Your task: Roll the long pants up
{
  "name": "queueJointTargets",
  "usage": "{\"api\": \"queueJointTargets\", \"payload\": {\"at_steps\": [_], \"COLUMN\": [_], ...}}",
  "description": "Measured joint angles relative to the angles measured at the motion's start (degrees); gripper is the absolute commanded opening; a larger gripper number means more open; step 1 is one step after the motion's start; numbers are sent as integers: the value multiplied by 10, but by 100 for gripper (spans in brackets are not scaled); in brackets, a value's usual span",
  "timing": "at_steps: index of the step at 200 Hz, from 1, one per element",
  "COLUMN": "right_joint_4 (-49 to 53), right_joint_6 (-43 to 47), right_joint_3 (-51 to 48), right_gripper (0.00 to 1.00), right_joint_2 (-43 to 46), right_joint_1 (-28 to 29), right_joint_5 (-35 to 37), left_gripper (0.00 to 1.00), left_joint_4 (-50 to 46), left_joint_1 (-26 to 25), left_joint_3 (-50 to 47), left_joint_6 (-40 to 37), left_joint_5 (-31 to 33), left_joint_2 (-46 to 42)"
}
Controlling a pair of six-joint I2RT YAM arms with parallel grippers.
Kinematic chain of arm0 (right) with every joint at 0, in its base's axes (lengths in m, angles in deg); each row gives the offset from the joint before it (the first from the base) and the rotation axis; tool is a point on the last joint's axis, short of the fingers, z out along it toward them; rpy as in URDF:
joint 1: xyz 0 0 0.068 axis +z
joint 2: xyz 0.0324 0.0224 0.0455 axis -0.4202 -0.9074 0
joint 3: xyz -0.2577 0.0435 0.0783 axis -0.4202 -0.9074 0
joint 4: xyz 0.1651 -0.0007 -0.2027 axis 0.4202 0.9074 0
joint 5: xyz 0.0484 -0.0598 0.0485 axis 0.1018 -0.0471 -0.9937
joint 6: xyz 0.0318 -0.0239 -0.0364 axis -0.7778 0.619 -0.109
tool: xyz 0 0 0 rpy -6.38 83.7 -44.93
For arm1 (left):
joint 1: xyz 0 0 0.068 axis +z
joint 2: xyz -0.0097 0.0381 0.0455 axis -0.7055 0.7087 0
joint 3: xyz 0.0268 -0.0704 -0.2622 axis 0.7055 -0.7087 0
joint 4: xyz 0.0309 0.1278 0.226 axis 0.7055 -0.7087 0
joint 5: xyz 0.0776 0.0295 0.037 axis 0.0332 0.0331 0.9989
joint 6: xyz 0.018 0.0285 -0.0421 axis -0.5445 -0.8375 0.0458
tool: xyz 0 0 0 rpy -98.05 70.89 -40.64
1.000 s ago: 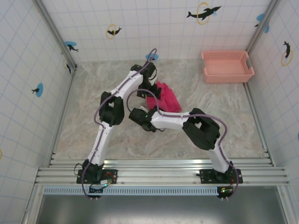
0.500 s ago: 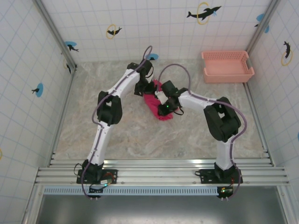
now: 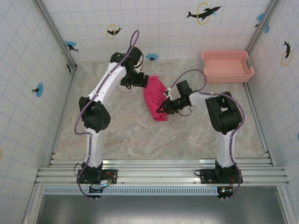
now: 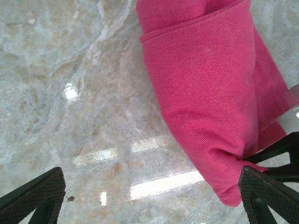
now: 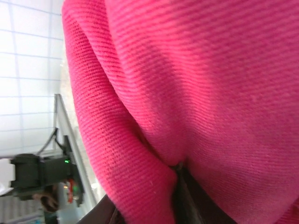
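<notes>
Your right claw [image 3: 163, 106] pinches the long pants [image 3: 155, 97] on the edge facing the basket [image 3: 228, 66], likely to keep the roll from springing loose. They lie as a plump, twill-ribbed magenta bundle, well left of the basket. Your left claw [image 3: 139, 80], spread wide, hovers beyond, farther from the basket.

The left arm [image 3: 107, 84] and right arm [image 3: 204, 99] wear white shells between bulky black joints, each trailed by a lilac cable [image 3: 132, 43]. Black bases [image 3: 96, 175] sit on the silver rail [image 3: 159, 173]. The left gripper [image 4: 149, 198] has black, cross-hatched jaws.
</notes>
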Motion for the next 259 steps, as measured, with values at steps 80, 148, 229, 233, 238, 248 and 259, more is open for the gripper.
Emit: {"api": "queueJointTargets", "payload": {"at_steps": [80,148,229,233,238,248,259], "right_joint_4": [-42,247,355,351,346,334,322], "right_joint_6": [-25,150,306,308,308,307,305], "right_joint_3": [-42,63,112,106,99,85,81], "right_gripper": [27,73,94,94,94,93,93], "right_joint_2": [0,38,186,185,185,178,161], "right_joint_1": [-11,-7,218,227,235,246,254], "right_joint_5": [-52,100,532,549,568,603,646], "left_gripper": [98,97,98,98,97,97,97], "left_joint_4": [21,45,45,44,44,43,43], "left_joint_1": [-2,-4,-4,-4,-4,-4,-4], "left_joint_3": [-64,-29,-9,-9,-9,-9,-8], "left_joint_6": [47,77,76,75,74,74,73], "left_joint_5": [-51,-81,-115,-117,-119,-123,-126], "left_joint_2": [88,127,140,140,141,142,144]}}
